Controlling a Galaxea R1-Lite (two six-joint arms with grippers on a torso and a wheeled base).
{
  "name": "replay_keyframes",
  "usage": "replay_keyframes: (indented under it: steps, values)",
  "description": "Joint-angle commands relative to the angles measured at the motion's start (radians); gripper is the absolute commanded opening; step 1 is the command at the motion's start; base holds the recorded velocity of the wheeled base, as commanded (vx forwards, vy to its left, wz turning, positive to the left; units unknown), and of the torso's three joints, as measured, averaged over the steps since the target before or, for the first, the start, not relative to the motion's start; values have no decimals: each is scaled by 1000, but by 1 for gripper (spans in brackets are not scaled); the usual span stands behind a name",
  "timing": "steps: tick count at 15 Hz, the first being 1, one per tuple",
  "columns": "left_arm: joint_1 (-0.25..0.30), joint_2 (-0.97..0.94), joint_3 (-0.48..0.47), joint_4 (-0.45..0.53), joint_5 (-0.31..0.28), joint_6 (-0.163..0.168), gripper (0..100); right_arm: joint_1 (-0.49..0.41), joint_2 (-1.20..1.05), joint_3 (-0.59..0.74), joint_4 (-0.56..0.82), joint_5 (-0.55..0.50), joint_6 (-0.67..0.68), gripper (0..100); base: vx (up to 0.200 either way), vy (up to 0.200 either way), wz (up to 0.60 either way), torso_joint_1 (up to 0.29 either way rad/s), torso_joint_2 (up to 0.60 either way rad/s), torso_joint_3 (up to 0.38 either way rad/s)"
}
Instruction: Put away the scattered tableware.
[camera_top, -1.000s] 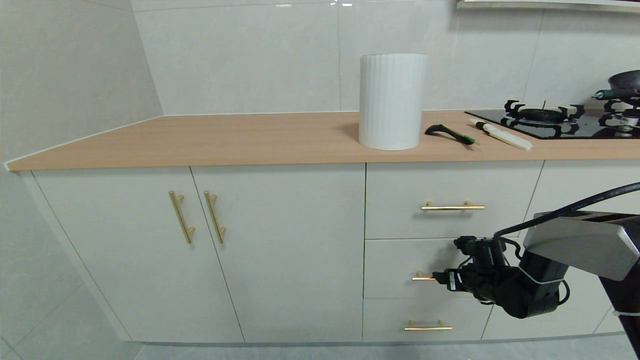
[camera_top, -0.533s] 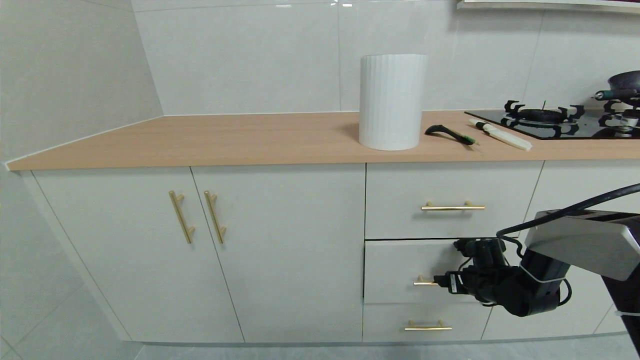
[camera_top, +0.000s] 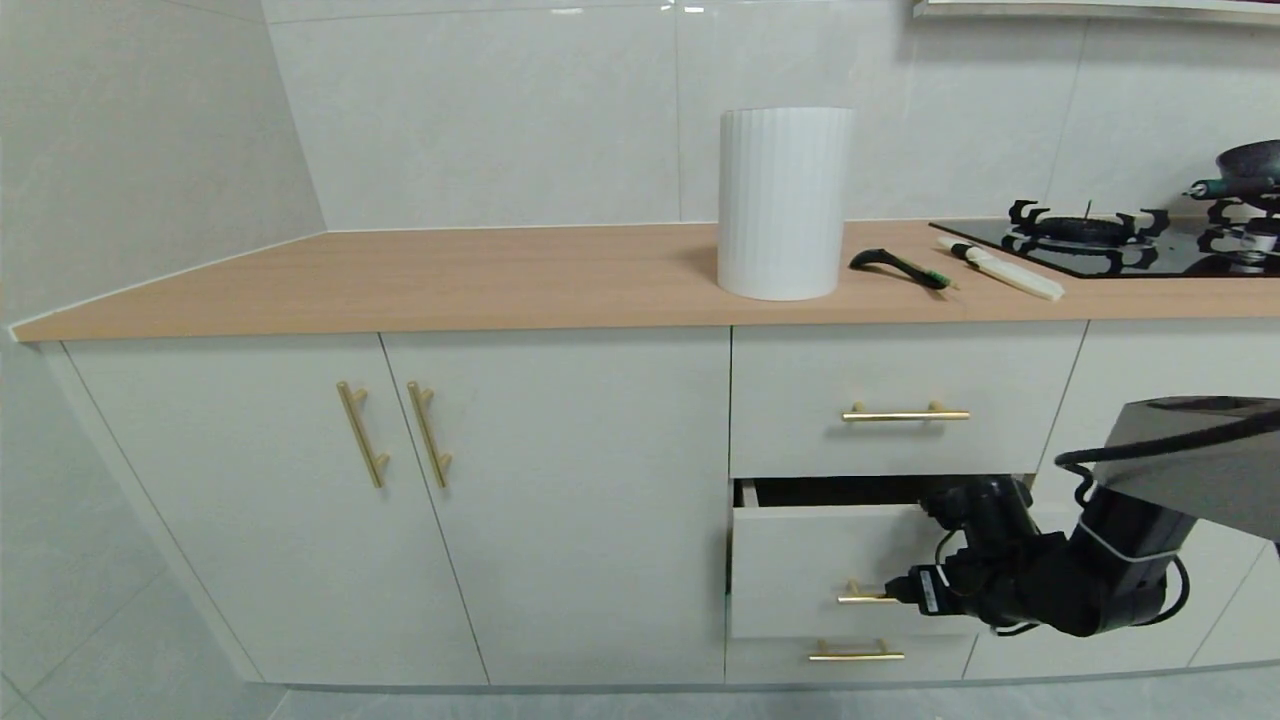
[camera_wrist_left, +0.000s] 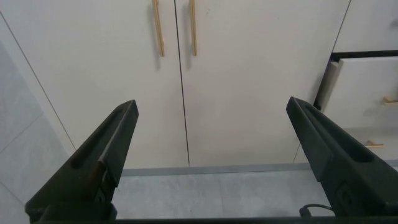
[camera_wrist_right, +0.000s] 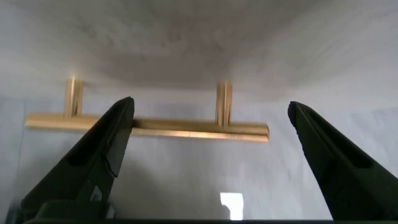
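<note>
Two utensils lie on the wooden counter (camera_top: 450, 280) right of a tall white ribbed container (camera_top: 784, 203): a black one with a green handle (camera_top: 900, 267) and a white-handled one (camera_top: 1000, 268). Below them the middle drawer (camera_top: 820, 550) is pulled partly out, with a dark gap above its front. My right gripper (camera_top: 895, 597) is at that drawer's gold handle (camera_top: 862, 598). In the right wrist view its fingers (camera_wrist_right: 208, 109) stand wide apart, and the handle (camera_wrist_right: 180, 129) runs across just beyond them. My left gripper (camera_wrist_left: 211, 109) hangs open and holds nothing, low before the cabinet doors (camera_wrist_left: 249, 74).
A black gas hob (camera_top: 1110, 245) with a dark pot (camera_top: 1250, 165) is at the counter's right end. The top drawer (camera_top: 900, 400) and bottom drawer (camera_top: 850, 655) are closed. Two cupboard doors with gold handles (camera_top: 395, 435) are on the left. Grey floor (camera_wrist_left: 205, 193) runs below.
The middle drawer has slid out from closed to partly open. My right gripper came back toward me with its handle, lower in the head view.
</note>
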Motion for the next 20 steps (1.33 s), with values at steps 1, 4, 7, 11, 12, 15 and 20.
replay_keyframes:
  steps: [1, 4, 7, 11, 12, 15, 20]
  values:
    - [0, 0, 0, 0, 0, 0, 100, 63, -295, 84, 170, 7, 6, 100, 0, 0, 0, 0, 0, 0]
    - [0, 0, 0, 0, 0, 0, 100, 138, -566, 73, 385, 7, 9, 100, 0, 0, 0, 0, 0, 0]
    - [0, 0, 0, 0, 0, 0, 100, 141, -565, 46, 376, 4, 12, 100, 0, 0, 0, 0, 0, 0]
    - [0, 0, 0, 0, 0, 0, 100, 123, -381, 29, 196, -8, 19, 100, 0, 0, 0, 0, 0, 0]
    - [0, 0, 0, 0, 0, 0, 100, 115, -310, 17, 109, -14, 19, 100, 0, 0, 0, 0, 0, 0]
    - [0, 0, 0, 0, 0, 0, 100, 106, -210, -19, 58, -57, 46, 100, 0, 0, 0, 0, 0, 0]
    - [0, 0, 0, 0, 0, 0, 100, 92, -166, -43, 50, -62, 81, 100, 0, 0, 0, 0, 0, 0]
